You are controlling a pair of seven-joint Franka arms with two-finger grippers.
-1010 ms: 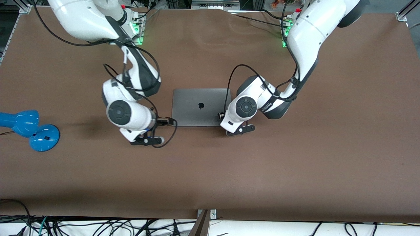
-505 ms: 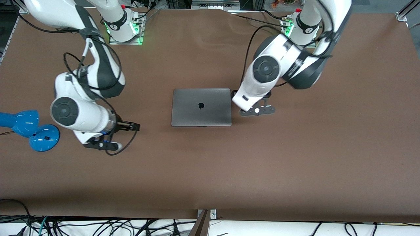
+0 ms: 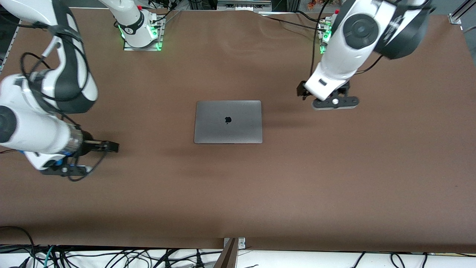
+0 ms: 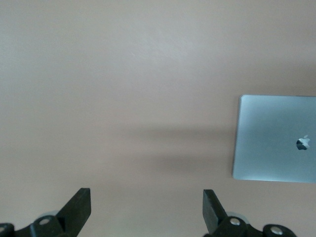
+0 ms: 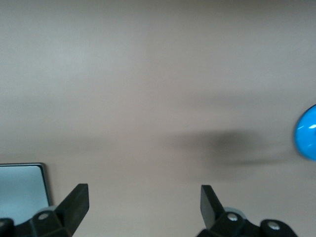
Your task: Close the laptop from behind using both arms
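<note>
Front view: flat, shut grey metal laptop mid-table on brown mat, apple logo up. Right gripper over mat, wide open, empty; left gripper likewise. Blue lamp cut off.

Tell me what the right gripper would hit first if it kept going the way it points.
Probably the brown mat: the open right gripper has a bare stretch of it between its fingers, beside the laptop, though exactly where it points is unclear.

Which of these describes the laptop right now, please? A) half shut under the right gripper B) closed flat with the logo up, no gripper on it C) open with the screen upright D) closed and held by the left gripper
B: the laptop lies shut with its logo showing, while the left gripper and the right gripper are both open over bare table, clear of it.
</note>
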